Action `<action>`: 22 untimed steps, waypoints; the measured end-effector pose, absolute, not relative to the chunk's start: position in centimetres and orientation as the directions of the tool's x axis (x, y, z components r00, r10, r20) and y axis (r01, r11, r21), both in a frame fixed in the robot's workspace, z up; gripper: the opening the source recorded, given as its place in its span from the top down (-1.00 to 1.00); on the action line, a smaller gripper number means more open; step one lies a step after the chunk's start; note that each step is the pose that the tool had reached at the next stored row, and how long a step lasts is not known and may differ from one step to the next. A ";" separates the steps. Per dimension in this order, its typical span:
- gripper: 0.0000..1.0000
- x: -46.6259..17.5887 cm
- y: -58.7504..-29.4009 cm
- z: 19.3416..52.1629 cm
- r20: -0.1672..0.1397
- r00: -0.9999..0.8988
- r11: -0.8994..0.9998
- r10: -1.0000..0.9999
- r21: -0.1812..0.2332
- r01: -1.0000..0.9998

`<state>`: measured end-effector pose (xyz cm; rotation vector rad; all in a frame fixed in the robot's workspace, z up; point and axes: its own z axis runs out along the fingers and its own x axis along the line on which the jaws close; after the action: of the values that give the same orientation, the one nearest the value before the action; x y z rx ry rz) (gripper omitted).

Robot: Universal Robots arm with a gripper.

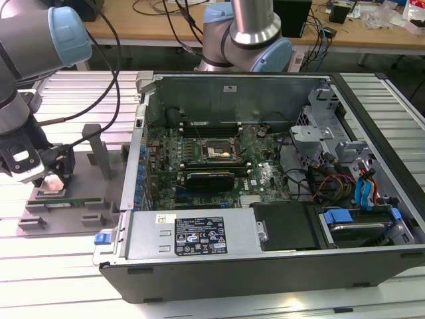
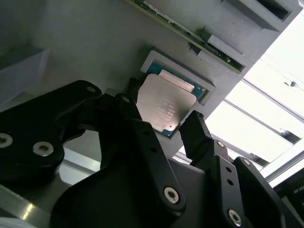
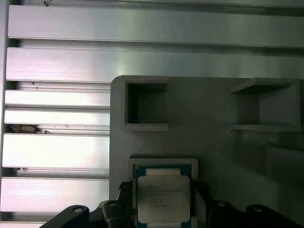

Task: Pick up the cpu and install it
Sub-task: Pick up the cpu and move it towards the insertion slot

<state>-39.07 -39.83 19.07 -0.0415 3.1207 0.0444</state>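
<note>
The cpu (image 2: 165, 105) lies flat in the recessed seat of a grey fixture plate (image 3: 209, 142), which rests on the table at the exterior view's left, outside the open computer case (image 1: 265, 166). The gripper (image 2: 161, 108) is lowered over it with its jaws parted just wider than the chip. One black finger (image 2: 195, 132) stands at each of two opposite edges, and nothing is gripped – whether either finger touches the chip cannot be told.
</note>
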 end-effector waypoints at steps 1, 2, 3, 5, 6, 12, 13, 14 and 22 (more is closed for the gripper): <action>-0.24 -39.1 -39.8 19.0 -0.021 -0.999 0.999 -0.026 0.028 -0.027; -0.24 -39.1 -39.9 19.0 -0.021 -0.999 0.999 -0.027 0.028 -0.027; -0.24 -39.1 -40.0 19.0 -0.021 -0.999 0.999 -0.029 0.028 -0.029; -0.24 -39.1 -40.1 18.9 -0.021 -0.999 0.999 -0.030 0.028 -0.031; -0.24 -39.1 -40.1 18.9 -0.021 -0.999 0.999 -0.031 0.028 -0.031; -0.24 -39.1 -40.1 18.7 -0.021 -0.999 0.999 -0.031 0.028 -0.032; -0.24 -39.1 -40.1 18.7 -0.021 -0.999 0.999 -0.031 0.028 -0.032; -0.24 -39.1 -40.1 18.7 -0.021 -0.999 0.999 -0.031 0.028 -0.032; -0.09 -39.1 -40.1 18.7 -0.021 -0.999 0.999 -0.031 0.028 -0.032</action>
<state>-39.07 -40.06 18.69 -0.0491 3.1205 0.0448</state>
